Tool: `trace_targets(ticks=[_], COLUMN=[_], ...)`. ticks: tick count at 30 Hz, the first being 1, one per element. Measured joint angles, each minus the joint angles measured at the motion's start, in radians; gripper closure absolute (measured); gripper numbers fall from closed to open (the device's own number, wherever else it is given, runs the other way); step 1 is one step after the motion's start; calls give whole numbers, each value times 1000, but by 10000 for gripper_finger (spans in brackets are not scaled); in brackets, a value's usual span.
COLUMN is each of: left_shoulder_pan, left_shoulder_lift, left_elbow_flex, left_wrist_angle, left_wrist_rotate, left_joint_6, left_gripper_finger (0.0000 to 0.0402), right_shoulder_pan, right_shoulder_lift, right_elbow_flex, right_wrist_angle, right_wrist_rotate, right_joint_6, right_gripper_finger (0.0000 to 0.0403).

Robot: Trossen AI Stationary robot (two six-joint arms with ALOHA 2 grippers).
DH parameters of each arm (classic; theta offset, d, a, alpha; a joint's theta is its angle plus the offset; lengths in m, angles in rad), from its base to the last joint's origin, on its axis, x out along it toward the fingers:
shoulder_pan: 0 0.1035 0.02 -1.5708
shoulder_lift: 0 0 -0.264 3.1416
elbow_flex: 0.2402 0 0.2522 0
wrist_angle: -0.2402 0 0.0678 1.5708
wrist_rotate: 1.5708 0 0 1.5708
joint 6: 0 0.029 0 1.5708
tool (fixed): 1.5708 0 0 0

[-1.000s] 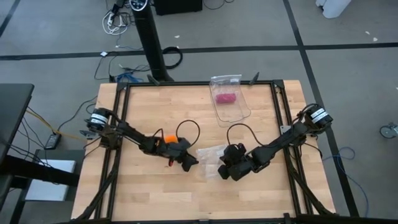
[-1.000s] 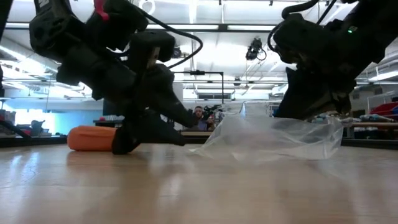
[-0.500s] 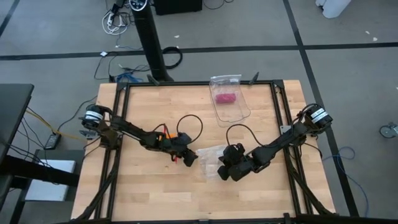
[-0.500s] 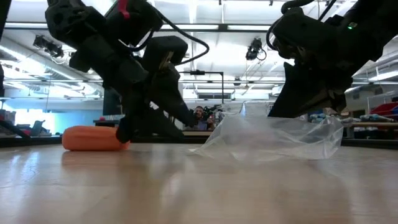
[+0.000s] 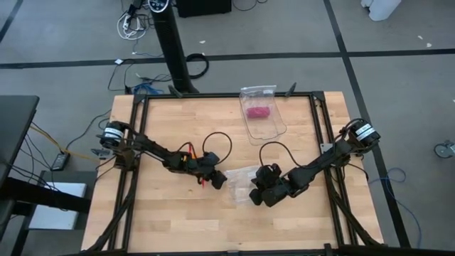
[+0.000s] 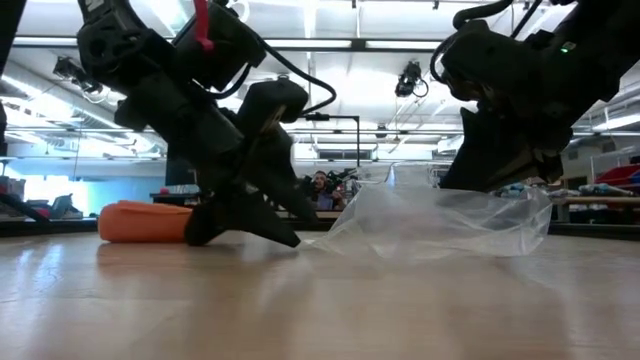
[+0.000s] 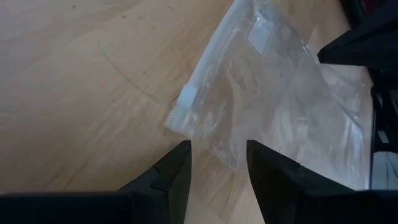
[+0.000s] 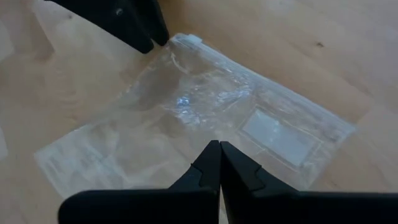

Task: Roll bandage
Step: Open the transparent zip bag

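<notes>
High view: left tool [image 5: 213, 179] sits mid-tabletop [image 5: 163, 213], reaching toward the clear bag [image 5: 238, 178]. Bandage [image 5: 186, 156] shows only as a sliver of orange, mostly hidden under the left arm, behind that tool. Right tool [image 5: 257, 193] is on the bag's other side, pressing its edge. A second bag [image 5: 261, 114] with a pink bundle [image 5: 257, 111] lies near the far edge, well apart.

Low view: bandage [image 6: 145, 221] is a compact orange roll lying flat on the tabletop, long axis level and running across the picture, one end just beside the left tool [image 6: 245, 230], touching or nearly so. The tool's fingers are spread and come down to the wood. Clear bag [image 6: 440, 222] puffs up under the right tool [image 6: 500, 175].

Left wrist view: fingers [image 7: 177, 171] parted with a plain gap, nothing between them, aimed at the bag's zip corner [image 7: 186, 96].

Right wrist view: fingers [image 8: 208, 163] closed tip to tip; looks like they pin or pinch the bag film, hard to confirm.

Handling, my guess: roll is light, soft, squashy, grippy fabric, not fragile, may unwind if grabbed by one end. Best taken across its middle, jaws square to the long axis.
</notes>
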Motion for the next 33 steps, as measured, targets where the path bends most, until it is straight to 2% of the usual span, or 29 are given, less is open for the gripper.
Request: trace_targets(ticks=[14,24,30,33], left_shoulder_pan=[0,-1,-1,-1], left_shoulder_lift=[6,6,6,6], left_elbow_flex=[0,2,4,3], left_wrist_angle=[35,28,-21,-12], left_wrist_rotate=[-8,-15,-15,-17], left_joint_6=[27,48,55,56], left_gripper_finger=[240,240,240,240], right_shoulder_pan=[-35,-36,-37,-25], right_shoulder_lift=[54,60,60,30], right_elbow_flex=[2,-2,-21,2], right_wrist_angle=[142,129,141,133], right_wrist_rotate=[-40,-51,-31,12], right_joint_6=[-81,-82,-113,-161], right_gripper_finger=[398,399,398,397])
